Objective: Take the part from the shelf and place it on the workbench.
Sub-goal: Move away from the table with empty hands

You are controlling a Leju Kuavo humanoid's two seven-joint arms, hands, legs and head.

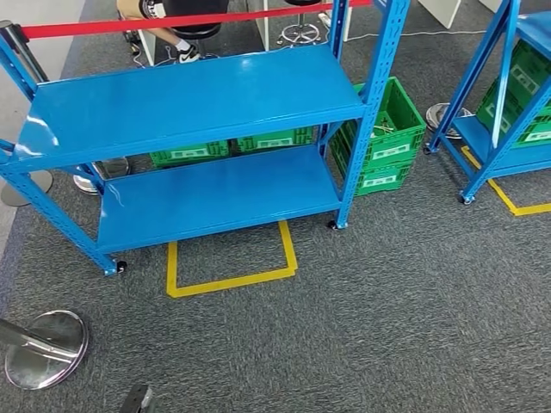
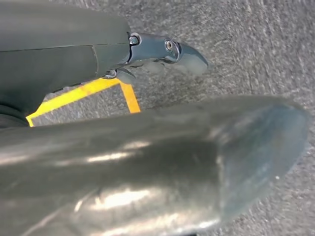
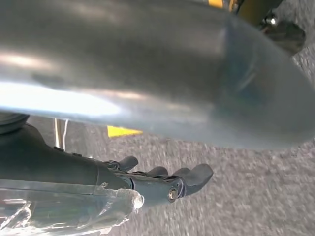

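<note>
Left hand (image 2: pixel 156 93) empty, fingers (image 2: pixel 185 54) extended over grey carpet (image 2: pixel 260 49), yellow tape (image 2: pixel 93 91).

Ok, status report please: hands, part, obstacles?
Left hand open, over carpet. Right hand: clear plastic against it, grip unclear. Blue shelf ahead, part not made out. Steel post base on floor, front left.

Industrial workshop or logistics test floor. Blue steel rack (image 1: pixel 188 103) on casters at 12 o'clock, second blue rack (image 1: pixel 500 103) at 2 o'clock. Green plastic crates (image 1: pixel 383 138) stacked on the floor beside and behind the racks. Yellow tape (image 1: pixel 227 280) marks parking bays on the grey carpet (image 1: pixel 390 327). Red barrier belt (image 1: pixel 195 19) at 12 o'clock, chrome stanchion base (image 1: pixel 46 348) at 8 o'clock. Stool and a seated person's legs (image 1: pixel 176 39) behind the barrier.
</note>
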